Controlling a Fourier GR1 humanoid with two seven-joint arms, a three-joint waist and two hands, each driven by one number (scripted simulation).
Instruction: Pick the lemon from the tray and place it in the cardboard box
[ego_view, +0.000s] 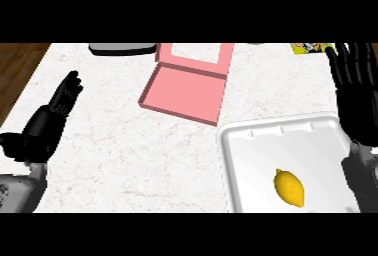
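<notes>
Pale marbled counter (133, 150) fills most of the head view, with a strip of dark wood floor along its left side. On it, low and to the right, sits a white tray (244, 165), and the lemon (289, 187) lies in the tray's lower middle, long axis running roughly up and down the view, its pointed ends showing, nothing else touching it. It should handle as a small, fairly light, firm fruit with a smooth rounded skin that can roll or slip — so the sensible hold, as I judge it, is across the fat middle, fingers on one flank and thumb on the other, not on the tapering tips. Further up the counter, nearly touching the tray's far left corner, lies the pink box (184, 92) with its lid flap open toward the far edge; it reads pink rather than cardboard brown, yet it is the only box here. The right hand (353, 70) stands above the tray's far right corner, fingers straight and spread, holding nothing, well clear of the lemon. The left hand (63, 102) rests near the left edge, fingers straight and pointing up the view, empty. Beyond the box a grey object (122, 48) and a yellow-green packet (310, 47) sit at the far edge — too cropped to name.
</notes>
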